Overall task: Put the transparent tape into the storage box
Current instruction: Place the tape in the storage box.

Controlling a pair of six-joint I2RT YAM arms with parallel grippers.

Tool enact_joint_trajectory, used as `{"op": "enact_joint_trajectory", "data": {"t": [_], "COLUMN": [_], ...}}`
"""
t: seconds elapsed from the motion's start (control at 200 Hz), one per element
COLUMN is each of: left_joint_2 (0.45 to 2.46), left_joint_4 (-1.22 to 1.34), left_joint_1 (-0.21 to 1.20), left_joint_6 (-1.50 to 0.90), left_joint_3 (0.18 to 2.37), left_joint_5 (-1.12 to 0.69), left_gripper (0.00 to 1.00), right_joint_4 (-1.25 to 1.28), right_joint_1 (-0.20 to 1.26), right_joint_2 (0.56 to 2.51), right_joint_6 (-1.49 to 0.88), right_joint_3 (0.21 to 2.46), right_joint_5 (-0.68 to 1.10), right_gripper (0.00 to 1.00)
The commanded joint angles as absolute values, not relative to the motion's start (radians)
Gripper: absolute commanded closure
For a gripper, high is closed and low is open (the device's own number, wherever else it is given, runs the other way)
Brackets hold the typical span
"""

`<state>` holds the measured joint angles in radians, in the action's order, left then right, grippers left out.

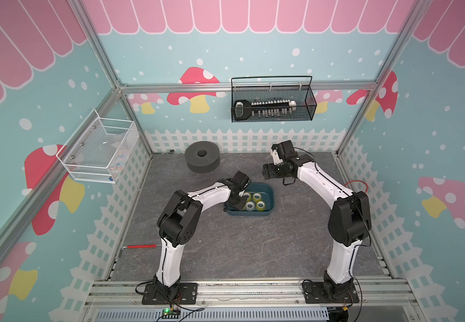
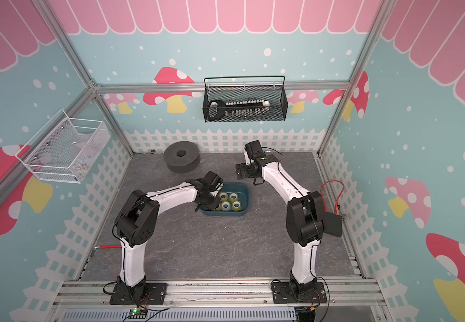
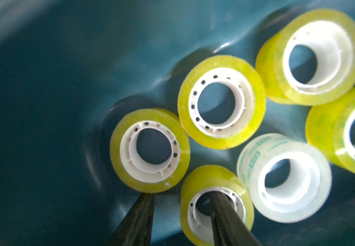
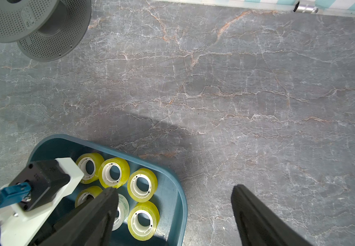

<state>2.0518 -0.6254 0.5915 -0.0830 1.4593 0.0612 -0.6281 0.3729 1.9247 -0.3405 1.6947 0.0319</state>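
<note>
The dark teal storage box sits mid-table and holds several rolls of transparent tape standing on end, most yellowish and one clear. My left gripper reaches down into the box's left end and is open. One finger is inside the white core of a yellow roll. The other finger stands clear outside that roll. My right gripper hovers open just past the box's far right corner, with nothing between its fingers.
A grey spool lies at the back of the table. A black wire basket hangs on the back wall and a white mesh basket on the left wall. A red-handled tool lies at the left edge.
</note>
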Motion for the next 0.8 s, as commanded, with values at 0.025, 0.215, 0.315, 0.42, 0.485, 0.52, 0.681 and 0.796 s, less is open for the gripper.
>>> {"op": "enact_joint_trajectory", "data": {"t": [0.025,0.215,0.315,0.42,0.485,0.52,0.681,0.796], "left_joint_2": [2.039,2.029,2.024,2.017,2.008,2.005,1.974,1.954], "left_joint_4": [-0.653,-0.666,-0.675,-0.683,-0.686,-0.691,-0.697,-0.701], "left_joint_1": [0.594,0.593,0.594,0.594,0.594,0.593,0.593,0.592], "left_joint_6": [-0.099,-0.105,-0.109,-0.115,-0.118,-0.119,-0.131,-0.139], "left_joint_3": [1.489,1.499,1.504,1.508,1.511,1.513,1.522,1.544], "left_joint_5": [0.091,0.102,0.104,0.107,0.109,0.113,0.124,0.121], "left_gripper": [0.52,0.52,0.5,0.48,0.48,0.47,0.42,0.38], "right_joint_4": [-0.62,-0.619,-0.619,-0.62,-0.62,-0.619,-0.62,-0.619], "right_joint_1": [0.368,0.368,0.369,0.368,0.368,0.369,0.368,0.369], "right_joint_2": [1.95,1.953,1.955,1.957,1.958,1.96,1.965,1.968], "right_joint_6": [-0.327,-0.322,-0.319,-0.318,-0.317,-0.316,-0.312,-0.311], "right_joint_3": [1.712,1.718,1.721,1.725,1.728,1.73,1.741,1.747], "right_joint_5": [0.047,0.052,0.054,0.057,0.058,0.058,0.061,0.066], "right_gripper": [0.11,0.11,0.11,0.11,0.11,0.11,0.11,0.11]}}
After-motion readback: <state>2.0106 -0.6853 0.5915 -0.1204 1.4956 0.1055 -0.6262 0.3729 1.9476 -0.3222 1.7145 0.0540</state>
